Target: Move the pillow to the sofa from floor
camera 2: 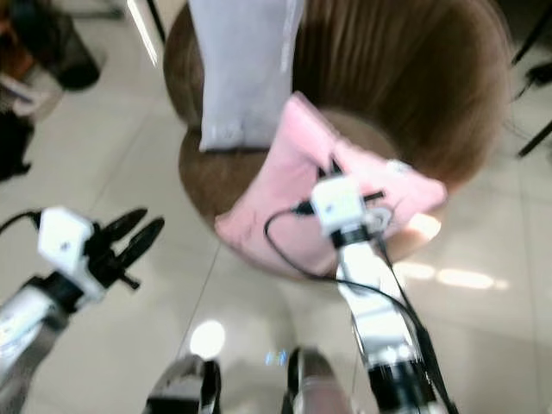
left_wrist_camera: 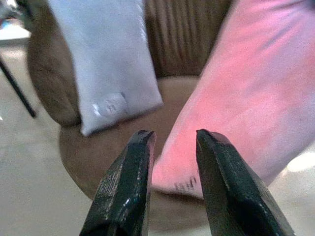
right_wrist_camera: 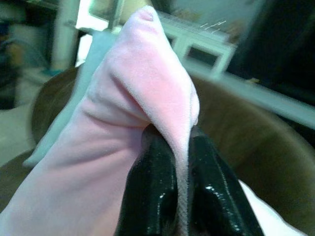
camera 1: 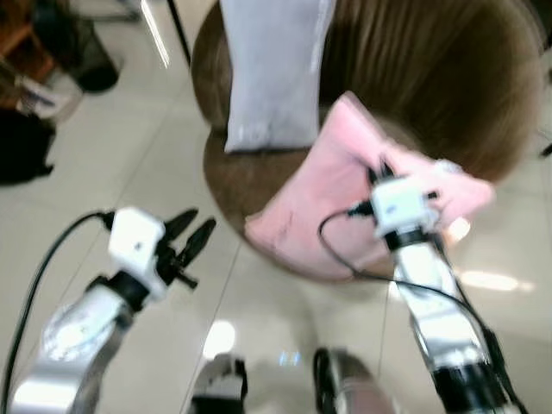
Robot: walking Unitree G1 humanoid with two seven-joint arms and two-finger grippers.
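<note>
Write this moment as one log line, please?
right tool: shut on pink pillow | pillow: over brown sofa seat | left tool: open, free | grey pillow: on sofa

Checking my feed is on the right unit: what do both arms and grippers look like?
Both arms are shiny silver tubes. Each ends in a white boxy wrist block, fed by a looping black cable. The left gripper has two long, tapered glossy black fingers; the right gripper has the same black fingers.
</note>
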